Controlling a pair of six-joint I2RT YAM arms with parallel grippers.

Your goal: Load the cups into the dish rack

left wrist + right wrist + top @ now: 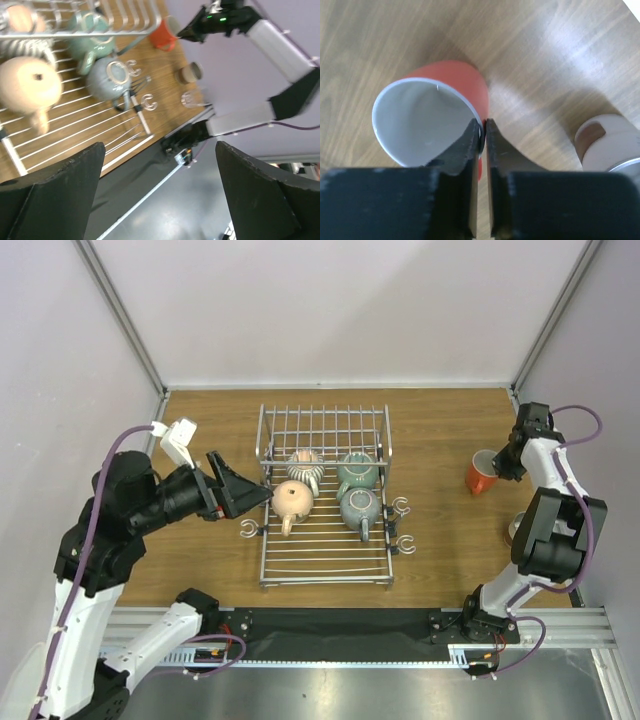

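Note:
My right gripper [484, 132] is shut on the rim of the red-orange cup [435, 115], one finger inside and one outside the wall. That cup [481, 473] stands on the table at the right, away from the dish rack [325, 570]. The rack holds a ribbed silver cup [305, 468], a beige cup [292, 502], a teal-green cup [356, 472] and a grey-green cup [361, 508]. My left gripper [245, 490] hovers open at the rack's left edge, holding nothing.
A beige-brown cup [189, 73] and a clear glass [189, 99] stand on the table near the right arm. The beige-brown cup [605, 142] lies just right of my right fingers. Small wire hooks [402, 545] stick out from the rack's sides.

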